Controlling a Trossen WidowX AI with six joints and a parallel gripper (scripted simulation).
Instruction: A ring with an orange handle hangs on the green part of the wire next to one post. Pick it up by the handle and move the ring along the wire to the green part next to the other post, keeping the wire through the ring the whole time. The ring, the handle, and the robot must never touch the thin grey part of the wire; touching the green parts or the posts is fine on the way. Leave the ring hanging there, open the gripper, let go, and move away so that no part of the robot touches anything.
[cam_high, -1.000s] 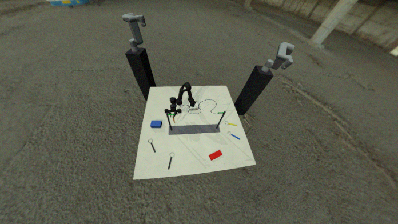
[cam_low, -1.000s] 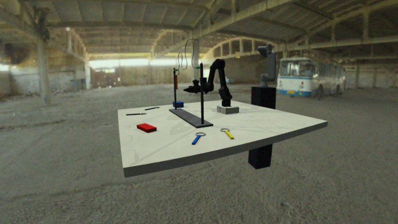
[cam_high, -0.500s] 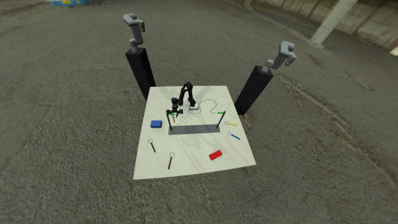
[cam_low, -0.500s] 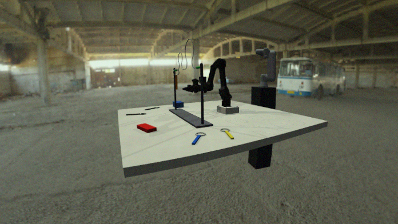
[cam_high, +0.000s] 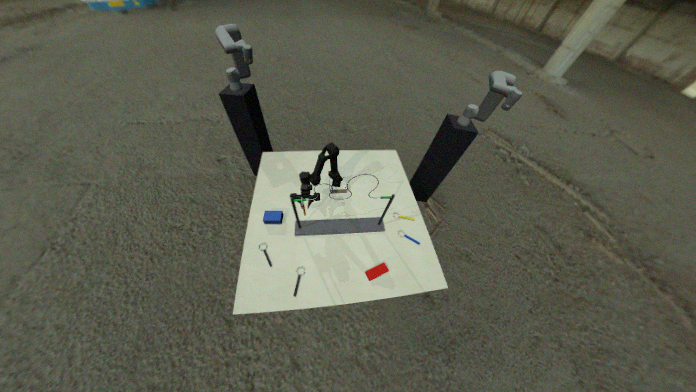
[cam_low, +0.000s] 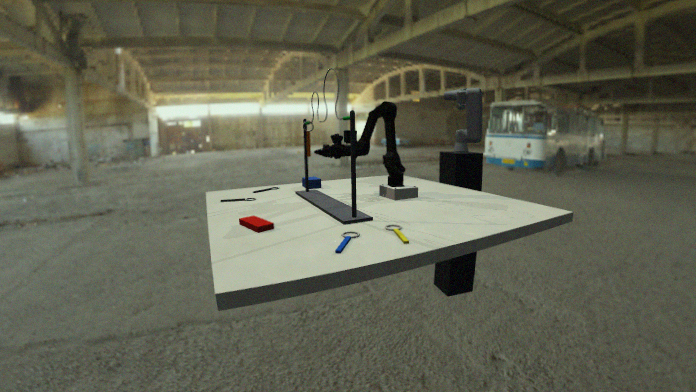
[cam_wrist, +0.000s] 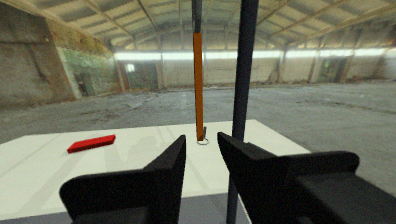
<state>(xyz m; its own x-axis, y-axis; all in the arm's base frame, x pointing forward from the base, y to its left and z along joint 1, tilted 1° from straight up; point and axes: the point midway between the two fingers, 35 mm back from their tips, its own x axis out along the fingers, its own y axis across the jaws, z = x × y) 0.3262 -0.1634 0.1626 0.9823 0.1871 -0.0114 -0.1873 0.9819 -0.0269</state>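
The orange handle (cam_high: 304, 210) (cam_low: 308, 143) (cam_wrist: 198, 85) hangs down from its ring beside the left post (cam_high: 296, 215) (cam_low: 306, 167) (cam_wrist: 243, 75). The ring is around the green part (cam_high: 300, 200) at that post; it is small in the top and exterior views, and only a dark stem shows above the handle in the wrist view. The other green part (cam_high: 386, 197) (cam_low: 346, 118) is at the right post (cam_high: 386, 210) (cam_low: 353, 175). My gripper (cam_high: 307, 205) (cam_low: 318, 151) (cam_wrist: 201, 137) is partly open and empty. The handle's lower end shows beyond the gap between my fingertips.
The grey wire curves between the posts above the dark base (cam_high: 340, 227) (cam_low: 332, 207). A blue block (cam_high: 273, 217) (cam_low: 311, 182), a red block (cam_high: 377, 271) (cam_low: 256, 223) (cam_wrist: 91, 143) and several loose ring tools lie on the table. The left post stands right of the handle in the wrist view.
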